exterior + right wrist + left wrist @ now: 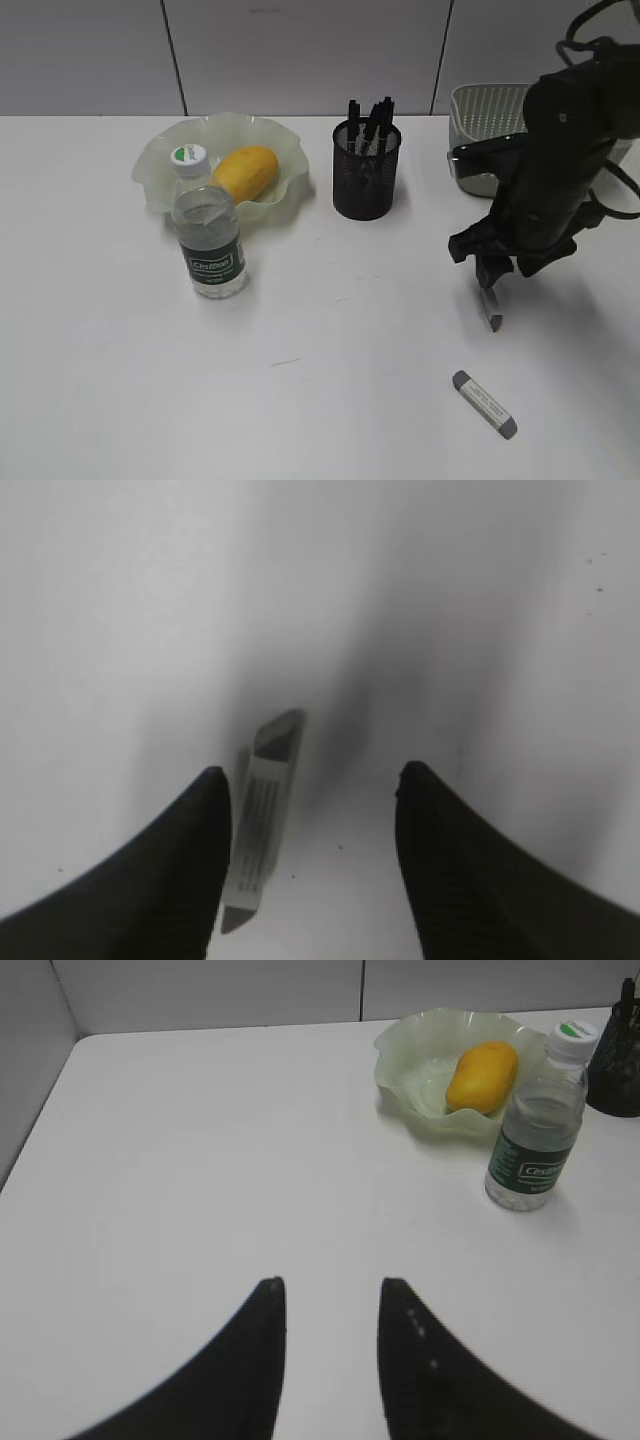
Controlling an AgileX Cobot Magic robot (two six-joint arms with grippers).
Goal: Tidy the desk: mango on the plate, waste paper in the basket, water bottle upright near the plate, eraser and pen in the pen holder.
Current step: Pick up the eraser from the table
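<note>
Two black arms are working at the white desk. The right gripper is hanging just above the desk at about 3 o'clock in the exterior view. Its jaws are spread wide apart and holding nothing. In the right wrist view the right gripper is looking down at the eraser. The eraser is lying flat between the two fingers, close beside the left-hand one. I cannot tell if that finger is touching it.

In the exterior view the eraser is lying on the desk at about 4 o'clock, below the gripper. It is gray with a white paper sleeve.

The left gripper is showing only in the left wrist view. Its jaws are apart too, with bare desk between them.

The mango is lying on the pale green plate at about 10 o'clock. The water bottle is standing up straight just in front of the plate, with its white cap on top.

The pen holder is standing at about 12 o'clock, right of the plate. Dark things are sticking out of its top, but I cannot tell what each one is.

The basket is sitting at about 2 o'clock, partly hidden behind the right arm. I cannot see what is inside it.
</note>
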